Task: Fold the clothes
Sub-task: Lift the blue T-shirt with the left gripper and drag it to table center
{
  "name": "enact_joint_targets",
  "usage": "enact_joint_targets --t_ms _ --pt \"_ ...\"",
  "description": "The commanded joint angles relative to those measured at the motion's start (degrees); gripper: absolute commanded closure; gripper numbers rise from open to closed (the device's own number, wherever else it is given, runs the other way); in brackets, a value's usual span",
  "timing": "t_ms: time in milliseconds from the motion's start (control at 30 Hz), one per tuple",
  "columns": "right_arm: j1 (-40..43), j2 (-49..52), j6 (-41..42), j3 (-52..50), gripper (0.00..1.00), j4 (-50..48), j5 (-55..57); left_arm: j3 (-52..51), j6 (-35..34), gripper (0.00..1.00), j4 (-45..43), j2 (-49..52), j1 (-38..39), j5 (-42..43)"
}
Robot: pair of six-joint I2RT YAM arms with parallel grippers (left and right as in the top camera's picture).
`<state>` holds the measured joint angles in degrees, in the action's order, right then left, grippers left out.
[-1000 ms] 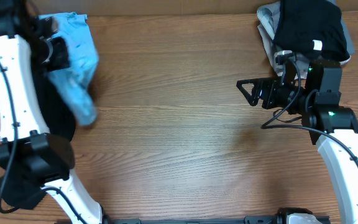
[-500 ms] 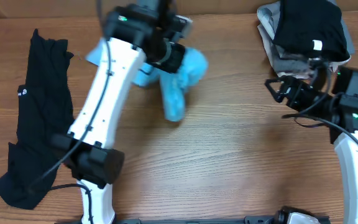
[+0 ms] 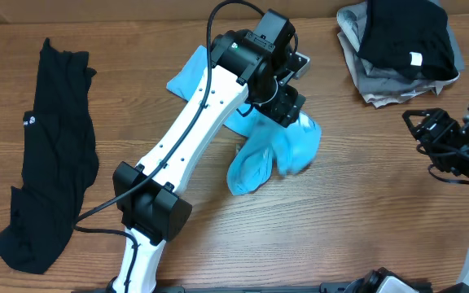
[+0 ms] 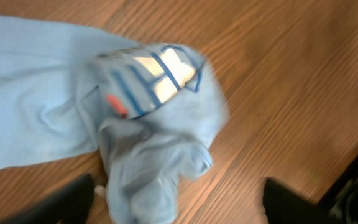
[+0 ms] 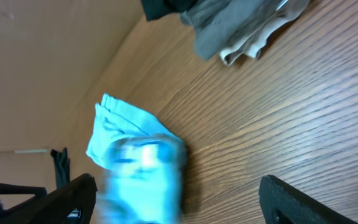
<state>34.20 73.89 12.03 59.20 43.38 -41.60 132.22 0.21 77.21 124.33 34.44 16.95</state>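
Note:
The light blue T-shirt (image 3: pixel 271 150) is a crumpled, blurred heap in the middle of the table, its blue-white logo (image 4: pixel 151 78) facing up. My left gripper (image 3: pixel 287 106) hovers well above its far end. In the left wrist view that gripper (image 4: pixel 179 199) is open, the jaws far apart with loose shirt fabric (image 4: pixel 148 162) between them, touching neither. A long black garment (image 3: pixel 51 155) lies stretched out at the far left. My right gripper (image 3: pixel 420 133) is open at the right edge, pointing at the shirt (image 5: pixel 138 168) from well away, with nothing between its jaws (image 5: pixel 179 193).
A stack of folded dark and grey clothes (image 3: pixel 401 45) sits at the back right corner, also seen in the right wrist view as a grey pile (image 5: pixel 241 25). Bare wooden table (image 3: pixel 365 212) spreads between the shirt and the right arm.
My left arm swung from the far left to the table's middle carrying the blue shirt, then opened its jaws and the shirt dropped. The right arm drew back to the right.

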Motion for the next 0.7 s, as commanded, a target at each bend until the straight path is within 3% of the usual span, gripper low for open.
enact_joint_targets --t_ms 0,200,400,667 --pt "0.92 -0.15 0.17 1.20 0.13 0.00 -2.62 1.25 0.87 0.00 -2.10 -0.44 -0.79 0.46" --pt "0.11 -0.15 -0.11 1.20 0.12 0.02 -2.62 3.74 3.58 0.00 -6.27 -0.55 -8.17 -6.56" --pt "-4.66 -0.15 -2.03 1.20 0.12 -0.02 -1.09 3.67 4.83 0.00 -15.58 3.30 -15.26 -8.37" --pt "-14.16 -0.13 -1.97 1.20 0.12 -0.13 8.35 3.67 -2.62 0.00 -22.10 14.73 -19.89 -13.11"
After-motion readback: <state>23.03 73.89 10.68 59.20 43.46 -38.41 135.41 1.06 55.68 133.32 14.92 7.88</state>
